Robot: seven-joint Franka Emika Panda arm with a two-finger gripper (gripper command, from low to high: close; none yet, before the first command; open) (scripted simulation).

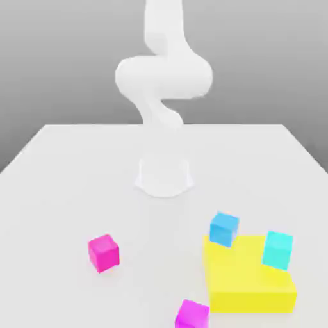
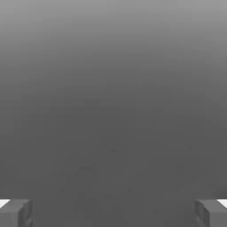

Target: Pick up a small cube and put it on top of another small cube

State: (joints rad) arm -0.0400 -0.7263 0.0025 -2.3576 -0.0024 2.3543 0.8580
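A purple cube [image 1: 192, 314] is cut off at the exterior view's lower edge, near a pink cube [image 1: 104, 252] on the white tabletop [image 1: 64, 179]. A blue cube [image 1: 223, 229] and a cyan cube [image 1: 278, 250] sit on a yellow block [image 1: 246, 278]. The white arm [image 1: 163, 83] rises upright behind. The gripper [image 2: 113, 213] is spread wide, holding nothing.

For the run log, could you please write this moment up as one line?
phase: not started | fingers: open, empty | small pink cube: on table | small blue cube: on yellow block | no cube stacked on another
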